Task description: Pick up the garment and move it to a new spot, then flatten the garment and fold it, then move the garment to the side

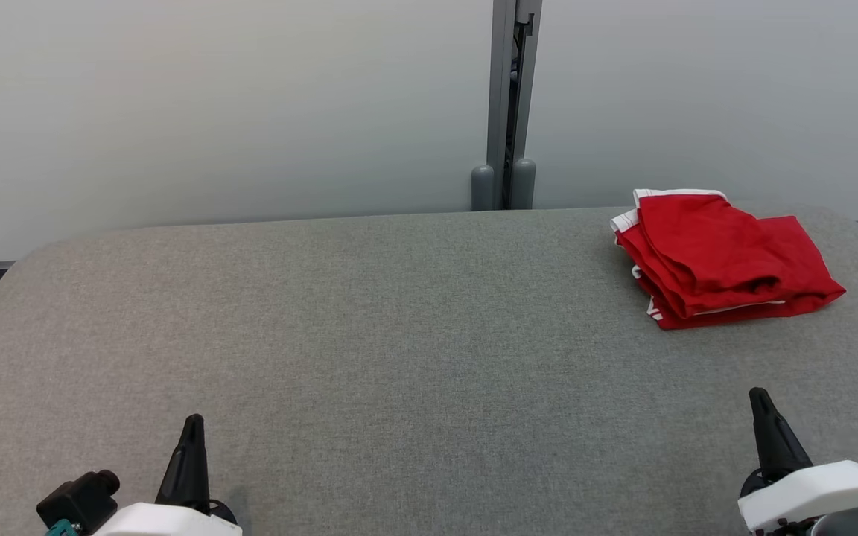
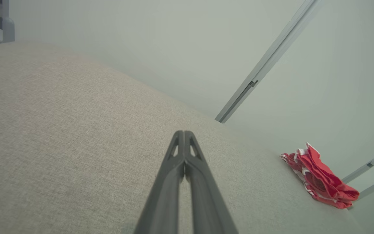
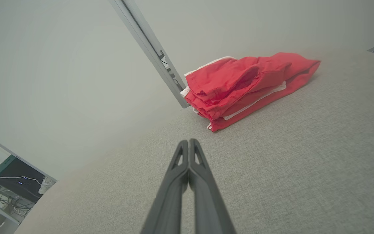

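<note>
The garment [image 1: 723,257] is red with white trim, folded into a loose stack at the far right of the grey padded table [image 1: 399,335]. The left wrist view has the garment [image 2: 320,177] small at its right, and it lies ahead in the right wrist view [image 3: 245,86]. My left gripper [image 1: 192,424] hovers at the near left edge, shut and holding nothing, far from the cloth. In its own wrist view the left gripper [image 2: 184,134] has its fingertips pressed together. My right gripper [image 1: 760,398] stands shut and empty at the near right, a short way in front of the garment, its tips [image 3: 188,143] closed.
A pale wall runs behind the table, with a grey vertical post [image 1: 507,104] meeting the table's far edge near the middle. The table's corners are rounded. A desk with cables [image 3: 8,182] lies beyond the table's left end.
</note>
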You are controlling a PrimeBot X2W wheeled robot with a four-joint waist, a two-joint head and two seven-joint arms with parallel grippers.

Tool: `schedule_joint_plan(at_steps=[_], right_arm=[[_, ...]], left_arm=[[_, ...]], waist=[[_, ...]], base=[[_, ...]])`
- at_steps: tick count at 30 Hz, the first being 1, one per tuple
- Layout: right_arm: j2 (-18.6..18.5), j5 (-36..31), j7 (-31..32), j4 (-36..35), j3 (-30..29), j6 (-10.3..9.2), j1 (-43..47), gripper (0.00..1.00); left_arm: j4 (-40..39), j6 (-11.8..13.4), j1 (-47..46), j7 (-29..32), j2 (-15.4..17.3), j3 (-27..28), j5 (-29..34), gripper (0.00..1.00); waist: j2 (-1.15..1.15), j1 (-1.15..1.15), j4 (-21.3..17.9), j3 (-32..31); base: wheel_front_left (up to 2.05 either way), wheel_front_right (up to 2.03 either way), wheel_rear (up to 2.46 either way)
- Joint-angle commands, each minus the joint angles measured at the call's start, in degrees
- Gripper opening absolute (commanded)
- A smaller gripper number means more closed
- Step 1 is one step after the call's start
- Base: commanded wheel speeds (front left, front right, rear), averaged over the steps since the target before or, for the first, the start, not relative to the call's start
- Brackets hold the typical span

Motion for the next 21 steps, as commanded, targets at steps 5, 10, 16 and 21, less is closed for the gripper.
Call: schedule_joint_plan(at_steps=[5,10,16,21], right_arm=[[-0.2,4.5,1.8,0.2,-1.7,0.00,-3.0,0.00],[0.0,8.1,3.4,0.8,-2.7,0.00,-4.3,0.00],[0.3,12.2,5.1,1.6,-3.9,0.00,-5.6,0.00],[0.5,15.4,6.5,2.1,-4.8,0.00,-6.7,0.00]], left_arm=[[-0.9,-0.3,-2.9,0.7,0.3,0.1,-5.1,0.00],[-1.0,-0.4,-3.9,1.3,0.4,0.0,-9.2,0.00],[-1.0,-0.5,-4.8,2.0,0.4,0.0,-13.9,0.00],[-1.1,-0.5,-5.7,2.5,0.4,0.0,-17.6,0.00]], waist=[[0.00,0.00,0.0,0.2],[0.00,0.00,-0.1,0.4],[0.00,0.00,-0.1,0.7],[0.00,0.00,-0.1,0.9]], base=[[0.00,0.00,0.00],[0.00,0.00,0.00],[0.00,0.00,0.00],[0.00,0.00,0.00]])
